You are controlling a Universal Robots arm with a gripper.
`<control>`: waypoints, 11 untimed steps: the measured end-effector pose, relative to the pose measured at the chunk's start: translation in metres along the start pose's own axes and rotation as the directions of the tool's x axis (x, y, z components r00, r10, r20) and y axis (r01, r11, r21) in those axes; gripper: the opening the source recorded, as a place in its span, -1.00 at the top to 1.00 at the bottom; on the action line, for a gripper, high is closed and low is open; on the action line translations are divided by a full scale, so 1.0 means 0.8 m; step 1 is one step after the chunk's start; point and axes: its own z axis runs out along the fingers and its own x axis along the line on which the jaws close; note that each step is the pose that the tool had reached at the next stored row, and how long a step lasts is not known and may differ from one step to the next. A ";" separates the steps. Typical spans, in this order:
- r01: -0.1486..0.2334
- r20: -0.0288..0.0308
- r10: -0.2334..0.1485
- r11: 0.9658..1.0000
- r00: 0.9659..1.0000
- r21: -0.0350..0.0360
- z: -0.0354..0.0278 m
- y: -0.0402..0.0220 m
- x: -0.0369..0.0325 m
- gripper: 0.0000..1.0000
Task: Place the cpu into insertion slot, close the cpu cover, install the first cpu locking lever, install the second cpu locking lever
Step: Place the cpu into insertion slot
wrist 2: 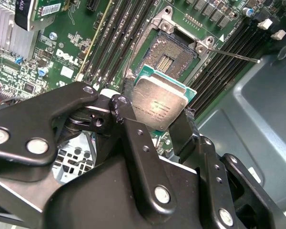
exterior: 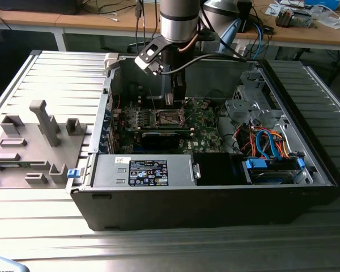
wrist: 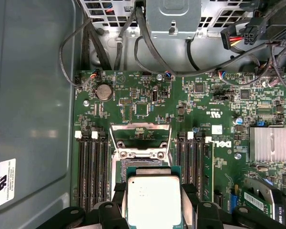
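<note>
My gripper (wrist 2: 157,104) is shut on the cpu (wrist 2: 159,102), a square chip with a dull silver top and a green edge. One black finger (wrist 2: 125,93) presses on each of two opposite sides. The cpu (wrist: 154,200) hangs tilted a little above the insertion slot (wrist 2: 170,55), whose dark contact field lies bare. The cpu cover (wrist: 140,127) stands swung open beyond the slot. A thin locking lever (wrist 2: 238,55) sticks out sideways from the socket's corner. In the exterior view the gripper (exterior: 175,97) hangs inside the case over the slot (exterior: 165,118).
Long black memory slots (wrist: 92,167) flank the socket on both sides. A silver heat sink (wrist: 270,144) and a black card (exterior: 161,137) sit nearby. Cables (wrist: 148,43) and a drive cage (exterior: 249,99) crowd the case. A grey fixture plate (exterior: 31,141) lies at the exterior view's left.
</note>
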 end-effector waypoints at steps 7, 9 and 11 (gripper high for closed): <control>0.000 0.000 0.000 1.000 1.000 0.000 0.0028 -0.0006 0.0000 -0.09; 0.000 0.000 0.000 1.000 1.000 0.000 0.0032 -0.0006 -0.0001 -0.09; 0.000 0.000 0.000 1.000 1.000 0.000 0.0038 -0.0007 -0.0001 -0.09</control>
